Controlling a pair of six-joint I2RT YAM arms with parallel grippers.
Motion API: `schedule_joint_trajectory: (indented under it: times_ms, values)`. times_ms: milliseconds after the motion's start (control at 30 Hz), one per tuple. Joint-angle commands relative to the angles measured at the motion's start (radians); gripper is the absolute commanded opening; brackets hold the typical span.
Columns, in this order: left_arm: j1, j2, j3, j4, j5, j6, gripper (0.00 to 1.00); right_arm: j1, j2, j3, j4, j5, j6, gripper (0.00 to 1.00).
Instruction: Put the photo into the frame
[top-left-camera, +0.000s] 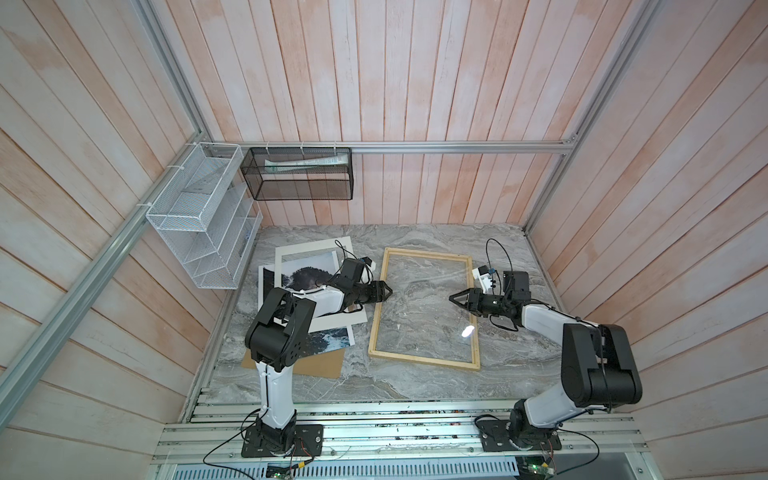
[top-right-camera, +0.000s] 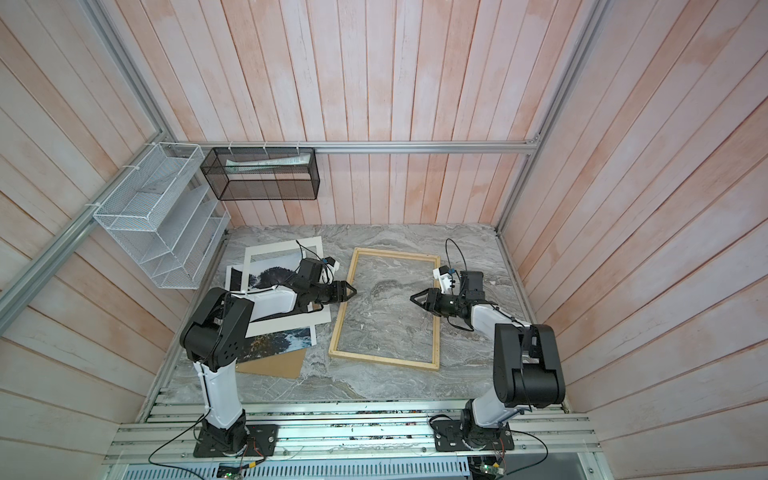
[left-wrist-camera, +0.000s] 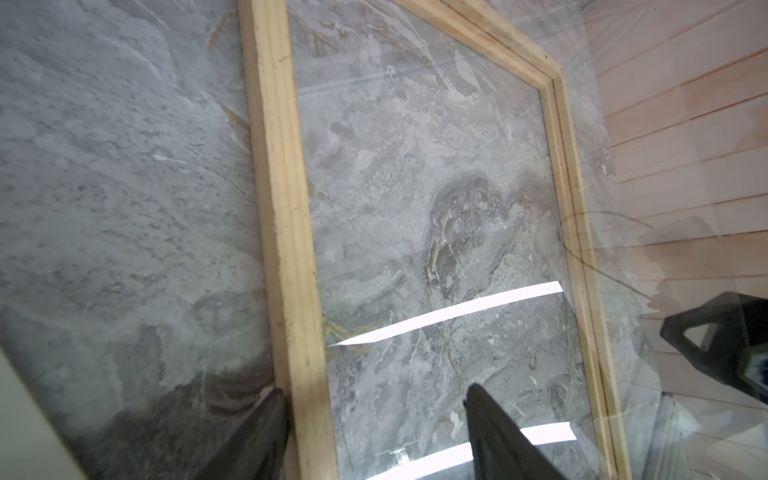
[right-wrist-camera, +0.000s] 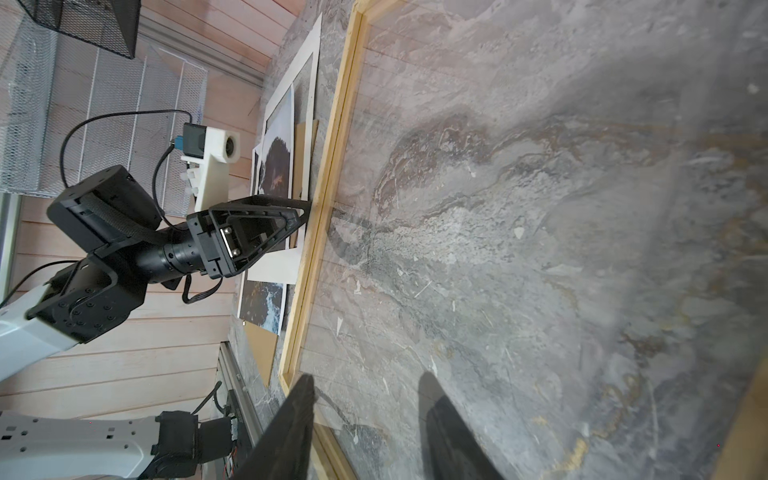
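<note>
Cardboard backing (top-left-camera: 299, 365) is lying nearest on the marble tabletop (top-left-camera: 415, 386), at the left, with the photo (top-left-camera: 330, 338) resting on it and a white mat (top-left-camera: 345, 320) covering most of the print. Just beside that pile, the frame (top-left-camera: 424, 360) is lying flat, marble showing through its glazing. The left pincer (top-left-camera: 388, 291) is standing spread, its fingers (left-wrist-camera: 266, 428) straddling the frame's left rail without pinching it. The right pincer (top-left-camera: 452, 298) is hovering spread over the glazing near the right rail. Farther back, a black mesh basket (top-left-camera: 299, 178) and white wire rack (top-left-camera: 195, 216) are hanging at the far left corner.
</note>
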Motion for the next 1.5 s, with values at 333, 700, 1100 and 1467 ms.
schedule_joint_trajectory:
  times_ms: [333, 700, 1100, 1467]
  values:
    - [-0.010, -0.040, -0.020, -0.007, -0.003, 0.020, 0.69, 0.007, -0.029, 0.055, -0.134, 0.195, -0.061, 0.49]
    - [-0.005, -0.053, -0.032, -0.006, -0.004, 0.021, 0.69, 0.007, -0.048, 0.074, -0.213, 0.300, -0.089, 0.50]
    - [-0.004, -0.059, -0.034, -0.007, -0.009, 0.022, 0.69, 0.007, -0.060, 0.084, -0.251, 0.378, -0.098, 0.50]
    - [-0.004, -0.062, -0.037, -0.009, -0.010, 0.025, 0.69, 0.007, -0.081, 0.090, -0.271, 0.456, -0.089, 0.50]
